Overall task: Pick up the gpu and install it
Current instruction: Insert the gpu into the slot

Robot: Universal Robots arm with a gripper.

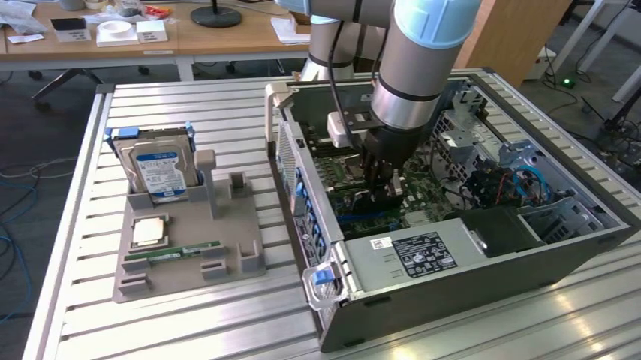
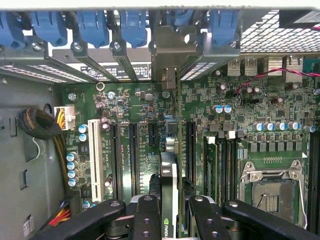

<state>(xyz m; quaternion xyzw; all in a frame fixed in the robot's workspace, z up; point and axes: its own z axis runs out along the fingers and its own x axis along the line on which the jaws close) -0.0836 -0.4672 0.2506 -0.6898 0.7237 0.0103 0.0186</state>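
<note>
1. the gpu (image 2: 169, 180) is seen edge-on in the wrist view, clamped from both sides by the fingers (image 2: 147, 215) of the gripper (image 2: 172, 207). the pick-up is judged done.
2. in the exterior view the gripper (image 1: 385, 187) is lowered inside the open computer case (image 1: 451, 307). the grey tray (image 1: 191, 279) beside the case carries a hard drive (image 1: 161, 169), a cpu (image 1: 150, 231) and a ram stick (image 1: 185, 251).
3. the card is lined up along the black expansion slots (image 2: 134, 155) of the motherboard (image 2: 135, 100). its metal end bracket (image 2: 167, 55) is set at the rear slot openings, among the blue retention clips (image 2: 90, 25).
4. whether the card's lower edge is pressed fully home cannot be told. the install is judged unfinished while the card is gripped.
5. room is tight sideways. neighbouring slots lie just beside the card on both sides, and the ram slots (image 2: 220, 165) and upright capacitors (image 2: 222, 109) are near one face.
6. the cpu socket (image 2: 272, 192) and the sleeved cable bundle (image 2: 37, 125) lie well apart from the card.
7. at the bracket end, travel is stopped by the case's rear wall. the power supply (image 1: 421, 255) stands close by the arm.
8. the freest room is judged to be straight out through the case's open side.
</note>
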